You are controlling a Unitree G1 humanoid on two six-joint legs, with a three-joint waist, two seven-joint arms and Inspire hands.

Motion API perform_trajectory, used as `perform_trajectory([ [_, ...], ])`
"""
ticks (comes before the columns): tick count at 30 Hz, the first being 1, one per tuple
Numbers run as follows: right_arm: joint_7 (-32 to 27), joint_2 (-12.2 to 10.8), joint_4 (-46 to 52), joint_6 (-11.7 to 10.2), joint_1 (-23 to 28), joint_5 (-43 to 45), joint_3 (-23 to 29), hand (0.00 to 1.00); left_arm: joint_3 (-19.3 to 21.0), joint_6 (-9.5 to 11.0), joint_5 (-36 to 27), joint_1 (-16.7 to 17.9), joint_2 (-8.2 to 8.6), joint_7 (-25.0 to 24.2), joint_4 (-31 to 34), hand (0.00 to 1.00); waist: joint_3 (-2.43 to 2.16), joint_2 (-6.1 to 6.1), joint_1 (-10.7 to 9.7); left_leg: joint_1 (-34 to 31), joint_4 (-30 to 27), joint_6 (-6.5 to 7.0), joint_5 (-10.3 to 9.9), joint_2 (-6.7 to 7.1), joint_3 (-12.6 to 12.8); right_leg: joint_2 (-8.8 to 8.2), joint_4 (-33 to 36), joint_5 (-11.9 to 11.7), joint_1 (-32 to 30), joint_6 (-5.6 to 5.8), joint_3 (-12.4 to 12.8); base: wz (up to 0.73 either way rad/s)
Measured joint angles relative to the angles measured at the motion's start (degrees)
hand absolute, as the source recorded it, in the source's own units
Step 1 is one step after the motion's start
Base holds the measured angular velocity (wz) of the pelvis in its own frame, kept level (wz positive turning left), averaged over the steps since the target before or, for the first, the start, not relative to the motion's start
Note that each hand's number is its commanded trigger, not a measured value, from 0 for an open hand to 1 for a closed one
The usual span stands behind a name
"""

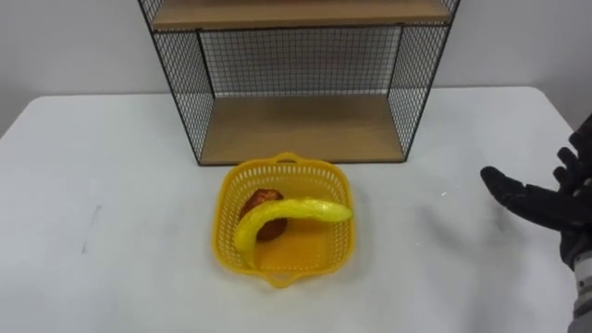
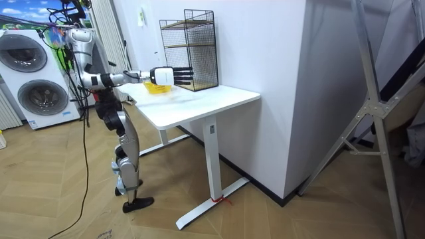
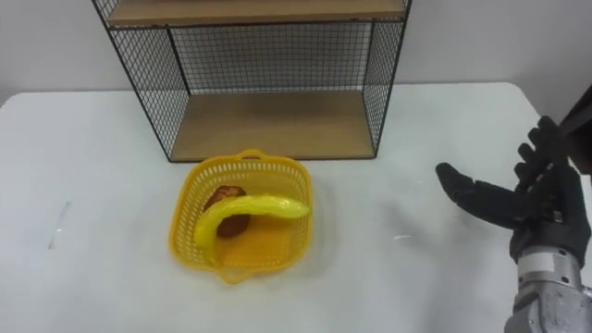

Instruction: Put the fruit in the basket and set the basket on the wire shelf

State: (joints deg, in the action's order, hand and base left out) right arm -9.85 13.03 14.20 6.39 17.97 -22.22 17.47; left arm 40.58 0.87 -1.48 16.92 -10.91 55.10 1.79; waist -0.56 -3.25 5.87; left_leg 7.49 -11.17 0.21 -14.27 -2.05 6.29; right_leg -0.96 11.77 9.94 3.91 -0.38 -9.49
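A yellow plastic basket [image 1: 228, 242] [image 3: 182, 242] stands on the white table, just in front of the wire shelf [image 1: 301, 129] [image 3: 268, 125]. Inside it lie a yellow banana [image 1: 291, 214] [image 3: 250, 209] and a reddish-brown fruit [image 1: 265, 201] [image 3: 228, 197] partly under the banana. My right hand [image 1: 546, 199] [image 3: 518, 205], black-fingered, hovers open over the table to the right of the basket, well apart from it, holding nothing. In the room view the basket [image 2: 157, 88] sits by the shelf [image 2: 189, 50] and my right hand [image 2: 163, 76] reaches out over the table.
The wire shelf has a wooden bottom board [image 1: 301, 129] at table level and a second board [image 1: 296, 11] above. The table's right edge [image 1: 564, 116] runs close to my right hand. The white wall stands behind the shelf.
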Motion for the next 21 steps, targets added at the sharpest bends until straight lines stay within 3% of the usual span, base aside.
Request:
perform_trajectory([
  [5,1.4,-0.9,-0.6,-2.7,0.0,-0.5,-0.1,0.00,-3.1,2.0,2.3,0.6,1.36,-0.2,6.0,0.00,0.10,0.30,-1.2,0.1,-0.2,-0.01,0.0,0.02,-0.3,0.07,0.0,0.2,0.2,-0.20,0.0,0.03],
  [8,2.8,-1.9,-4.6,-5.3,-0.1,-1.8,-0.7,0.00,-7.9,3.5,2.2,0.5,1.36,-2.5,8.0,0.00,0.45,0.92,-1.5,0.3,-0.4,-0.02,0.0,-0.05,-0.6,0.10,-0.2,0.2,0.9,-0.23,0.0,0.06],
  [11,4.1,-3.3,-6.9,-5.4,-0.1,-3.1,-2.8,0.00,-14.0,3.9,1.6,0.4,1.43,-7.1,8.1,0.00,0.62,1.27,-2.1,0.1,-0.3,-0.02,0.0,0.04,-0.7,0.11,-0.2,0.2,0.8,-0.23,0.0,0.00],
  [15,8.1,-3.5,-10.5,-6.6,-0.4,-3.6,-8.3,0.00,-23.1,4.8,-6.7,-0.5,1.47,-15.2,7.5,0.00,0.72,1.58,-2.9,0.0,-0.1,0.01,0.0,0.21,-0.7,0.15,0.0,0.2,0.8,-0.21,-0.2,-0.02],
  [19,11.2,-3.7,-11.5,-6.8,-0.6,-4.9,-10.5,0.00,-29.5,5.9,-13.7,-0.6,1.83,-23.0,6.1,0.00,0.99,1.76,-3.7,0.1,-0.1,0.08,0.1,0.27,-0.1,0.13,0.0,0.2,0.5,-0.17,0.0,-0.06],
  [21,12.0,-3.7,-11.7,-8.0,-1.1,-5.4,-11.6,0.00,-32.9,6.7,-17.6,-0.7,2.07,-27.7,3.7,0.00,1.06,1.90,-3.9,0.1,-0.2,0.08,0.1,0.26,0.2,0.20,0.1,0.2,0.2,-0.14,0.6,-0.15],
])
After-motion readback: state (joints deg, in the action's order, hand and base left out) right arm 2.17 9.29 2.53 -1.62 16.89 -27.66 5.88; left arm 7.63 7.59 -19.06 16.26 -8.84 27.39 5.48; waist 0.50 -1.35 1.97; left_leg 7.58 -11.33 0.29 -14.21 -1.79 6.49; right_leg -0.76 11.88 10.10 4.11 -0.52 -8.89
